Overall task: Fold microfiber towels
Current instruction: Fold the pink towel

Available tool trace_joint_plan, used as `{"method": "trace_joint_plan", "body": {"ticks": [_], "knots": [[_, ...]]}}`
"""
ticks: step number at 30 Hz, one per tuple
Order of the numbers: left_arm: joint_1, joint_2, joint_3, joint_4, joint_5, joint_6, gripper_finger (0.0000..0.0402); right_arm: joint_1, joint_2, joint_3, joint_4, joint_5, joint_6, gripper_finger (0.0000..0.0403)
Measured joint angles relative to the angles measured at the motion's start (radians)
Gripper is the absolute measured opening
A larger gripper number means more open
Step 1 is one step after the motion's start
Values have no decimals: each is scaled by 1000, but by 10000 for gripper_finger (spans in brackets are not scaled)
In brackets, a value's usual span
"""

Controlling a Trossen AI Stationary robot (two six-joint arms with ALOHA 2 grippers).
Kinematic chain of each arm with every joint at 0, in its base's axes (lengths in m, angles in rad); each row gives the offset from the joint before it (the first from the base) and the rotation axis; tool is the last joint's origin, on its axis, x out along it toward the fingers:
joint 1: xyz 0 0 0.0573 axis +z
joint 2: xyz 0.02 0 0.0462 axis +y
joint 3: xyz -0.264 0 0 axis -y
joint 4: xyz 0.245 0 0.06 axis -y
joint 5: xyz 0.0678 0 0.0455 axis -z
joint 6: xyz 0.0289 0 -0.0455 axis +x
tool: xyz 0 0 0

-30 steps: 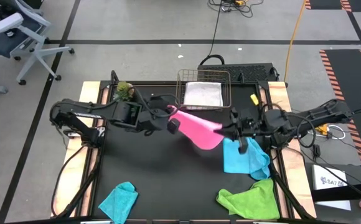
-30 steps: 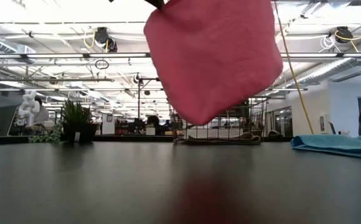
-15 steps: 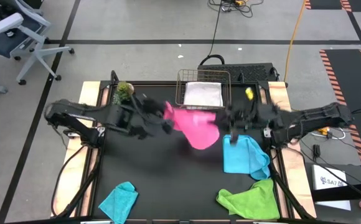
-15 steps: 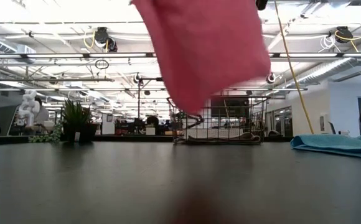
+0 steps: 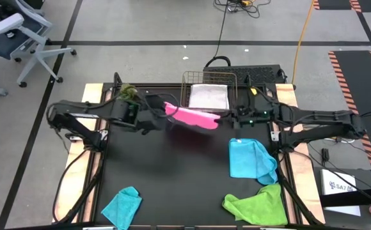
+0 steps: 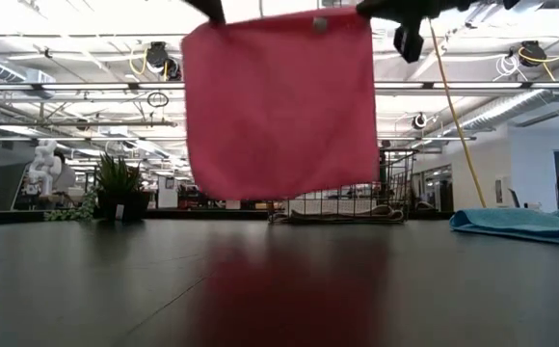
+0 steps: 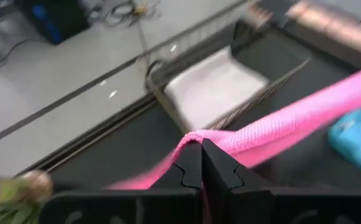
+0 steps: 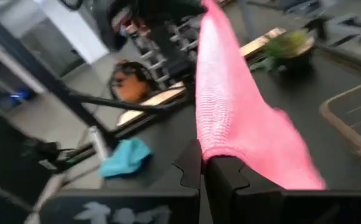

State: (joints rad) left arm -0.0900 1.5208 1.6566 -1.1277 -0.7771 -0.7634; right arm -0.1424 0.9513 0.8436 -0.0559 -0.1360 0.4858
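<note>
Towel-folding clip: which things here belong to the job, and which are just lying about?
Job:
- hot pink square microfiber towel, held up between both shut grippers
- white towel in the wire basket
- sky blue towel
- lime green towel
- small teal towel

Lying about:
- small green potted plant

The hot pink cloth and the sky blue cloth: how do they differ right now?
The hot pink microfiber cloth hangs clear of the black table, stretched flat between the left gripper and right gripper, each shut on a top corner. The sky blue microfiber cloth lies rumpled on the table, untouched. Both are soft square cloths.
</note>
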Motion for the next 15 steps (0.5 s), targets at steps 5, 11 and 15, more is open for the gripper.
{"method": "trace_joint_plan", "body": {"ticks": [5, 11, 15], "knots": [[38, 22, 2, -27, 21, -8, 0, -87, 0, 0, -17, -6, -42, 0], [60, 34, 2, -15, 65, 15, 0, -126, 0, 0, -77, -51, -62, 0], [45, 60, 2, -23, 129, -4, 0, -76, 6, 0, -188, -51, -58, 0]]}}
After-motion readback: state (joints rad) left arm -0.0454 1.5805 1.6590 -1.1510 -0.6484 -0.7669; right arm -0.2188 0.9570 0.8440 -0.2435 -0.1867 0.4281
